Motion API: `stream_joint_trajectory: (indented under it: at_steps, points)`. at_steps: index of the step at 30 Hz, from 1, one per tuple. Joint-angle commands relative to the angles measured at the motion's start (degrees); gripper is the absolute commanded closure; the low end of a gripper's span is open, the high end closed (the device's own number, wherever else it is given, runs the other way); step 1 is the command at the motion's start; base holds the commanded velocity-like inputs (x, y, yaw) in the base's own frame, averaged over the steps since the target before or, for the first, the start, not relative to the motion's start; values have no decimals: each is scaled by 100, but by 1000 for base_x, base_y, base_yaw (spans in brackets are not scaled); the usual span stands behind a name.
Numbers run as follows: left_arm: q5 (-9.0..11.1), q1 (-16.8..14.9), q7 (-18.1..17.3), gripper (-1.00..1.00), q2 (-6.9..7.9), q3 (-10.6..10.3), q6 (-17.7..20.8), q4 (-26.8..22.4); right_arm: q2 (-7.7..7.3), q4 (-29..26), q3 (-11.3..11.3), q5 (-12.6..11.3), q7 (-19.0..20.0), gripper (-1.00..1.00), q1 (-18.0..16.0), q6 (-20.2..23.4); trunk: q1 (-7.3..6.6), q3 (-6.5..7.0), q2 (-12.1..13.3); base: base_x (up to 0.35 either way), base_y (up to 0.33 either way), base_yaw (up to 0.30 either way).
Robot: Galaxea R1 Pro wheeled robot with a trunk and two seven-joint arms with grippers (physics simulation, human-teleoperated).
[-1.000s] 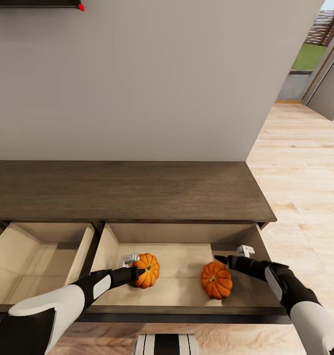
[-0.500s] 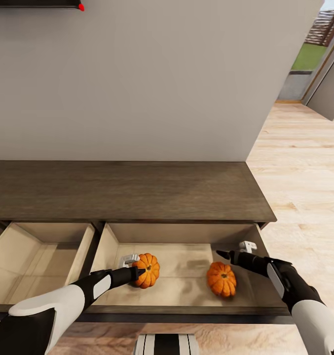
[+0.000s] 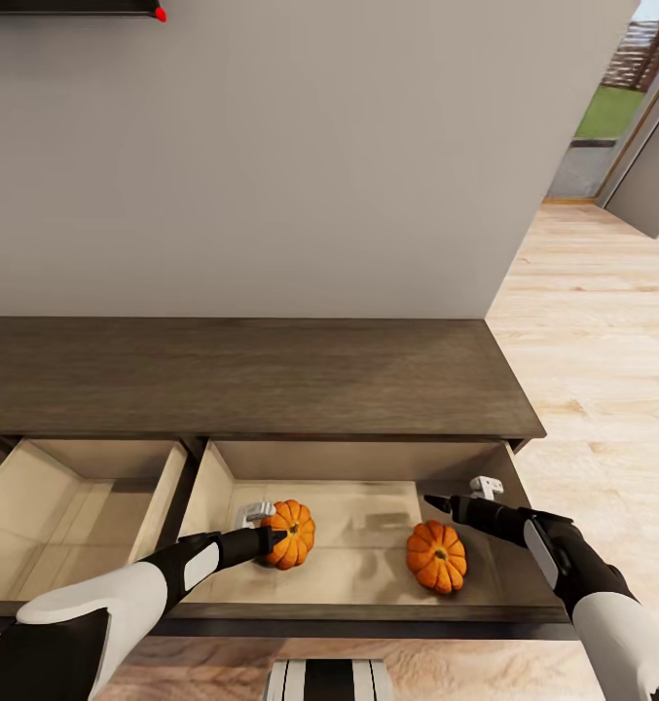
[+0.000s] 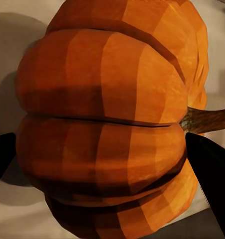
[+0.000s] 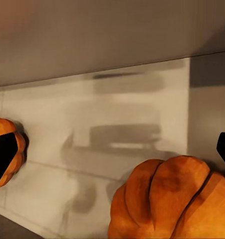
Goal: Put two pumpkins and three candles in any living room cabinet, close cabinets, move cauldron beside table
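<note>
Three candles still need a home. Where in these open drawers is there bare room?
The left drawer shows bare floor throughout. In the right drawer, free floor lies between the two pumpkins and along the back wall. It is crowded beside each pumpkin, where the left gripper and right gripper sit.

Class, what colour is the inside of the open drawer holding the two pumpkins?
Pale beige, seen best in the head view: drawer, pumpkins and.

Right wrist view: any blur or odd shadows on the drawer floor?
Right wrist view: soft grey arm shadows smear across the drawer floor; the near pumpkin looks soft, cropped at the edge. Left wrist view: the other pumpkin is sharp, shaded underneath. Head view: even light, faint shadows in the drawer.
</note>
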Motion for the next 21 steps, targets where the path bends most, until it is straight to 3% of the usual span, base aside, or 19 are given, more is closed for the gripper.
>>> stream_joint_trajectory:
  at_steps: [1, 2, 3, 21]
  points:
    - [-33, 33, 25, 100, 7, -100, -3, 23, 1, 4, -1, 0, -1, -100, 0, 0, 2, -1, 1, 0, 0, 0]
    - [-33, 33, 25, 100, 9, -100, -2, 27, 1, 7, -2, 0, -1, -100, 0, 0, 2, -1, 1, 0, 0, 0]
    - [-33, 33, 25, -100, 16, -99, -1, 30, 1, 11, -1, 0, -1, -100, 0, 0, 2, -1, 1, 0, 0, 0]
    - [-35, 33, 36, -100, 55, -89, -6, 72, -6, 42, -2, -9, -1, -100, 0, 0, 2, -1, 1, 0, 0, 0]
